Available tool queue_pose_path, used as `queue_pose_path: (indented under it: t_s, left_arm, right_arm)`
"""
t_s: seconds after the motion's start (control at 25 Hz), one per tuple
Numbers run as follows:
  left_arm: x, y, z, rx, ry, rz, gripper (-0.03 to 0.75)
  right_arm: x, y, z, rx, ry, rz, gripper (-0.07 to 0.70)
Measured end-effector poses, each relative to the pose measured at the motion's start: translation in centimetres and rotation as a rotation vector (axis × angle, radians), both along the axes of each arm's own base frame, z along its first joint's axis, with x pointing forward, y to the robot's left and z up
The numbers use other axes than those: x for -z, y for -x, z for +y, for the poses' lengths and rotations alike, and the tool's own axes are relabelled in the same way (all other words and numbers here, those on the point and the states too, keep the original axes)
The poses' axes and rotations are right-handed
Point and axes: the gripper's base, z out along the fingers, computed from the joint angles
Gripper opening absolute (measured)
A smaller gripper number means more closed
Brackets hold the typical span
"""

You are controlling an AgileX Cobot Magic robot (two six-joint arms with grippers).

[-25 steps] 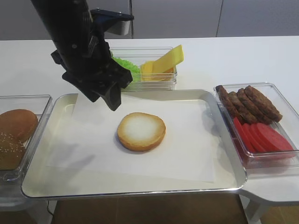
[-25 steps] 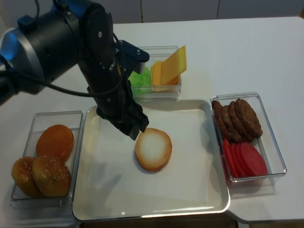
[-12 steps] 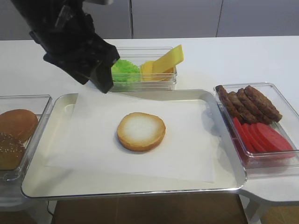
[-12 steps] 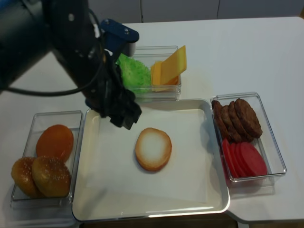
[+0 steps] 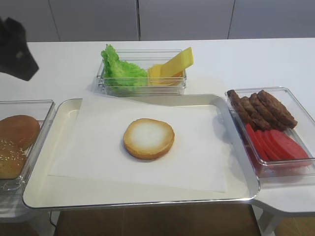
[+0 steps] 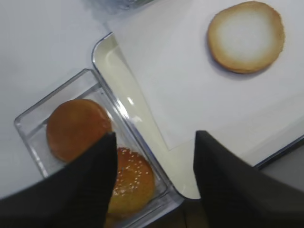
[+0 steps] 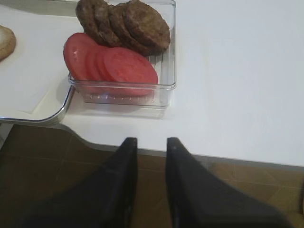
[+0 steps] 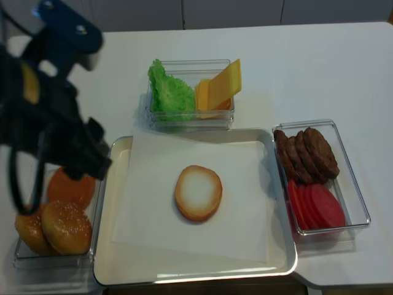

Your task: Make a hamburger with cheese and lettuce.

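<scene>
The hamburger is a lone bun half (image 5: pixel 148 138) (image 8: pixel 198 192) (image 6: pixel 245 36), cut face up, on the paper in the middle of the tray. Lettuce (image 5: pixel 118 71) (image 8: pixel 167 92) and stacked cheese slices (image 5: pixel 172 66) (image 8: pixel 218 89) share a clear box behind the tray. My left gripper (image 6: pixel 155 137) hangs open and empty over the tray's left corner and the bun box; its arm (image 8: pixel 49 123) (image 5: pixel 15 49) fills the left side. My right gripper (image 7: pixel 151 141) is off the table's front edge below the tomato box, jaws a narrow gap apart with nothing between them.
A steel tray (image 5: pixel 142 202) (image 8: pixel 196 275) lined with white paper holds the bun half. A clear box with sesame and plain buns (image 8: pixel 55 215) (image 6: pixel 76 128) stands on the left. Another box holds meat patties (image 5: pixel 266 108) (image 7: pixel 128 21) and tomato slices (image 5: pixel 278 145) (image 7: pixel 109 64) on the right.
My left arm has drawn back from in front of the lettuce box to the left, over the bun box. Lettuce and cheese are now uncovered. The bun half has not moved.
</scene>
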Motion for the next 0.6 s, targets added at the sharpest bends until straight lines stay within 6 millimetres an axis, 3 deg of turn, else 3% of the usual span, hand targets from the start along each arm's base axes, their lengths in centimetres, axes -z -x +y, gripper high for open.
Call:
queue_pose_path:
  t_s: [0.32,0.6]
  left_arm:
    - [0.6,4.4,4.8,-0.134,0.008,-0.068,0.387]
    - [2.2,9.9,8.6,-0.263,0.060,-0.160,0.387]
  right_arm:
    - [0.0,0.0,0.0,0.000,0.000,0.000,0.181]
    - [0.0,0.0,0.0,0.000,0.000,0.000,0.181]
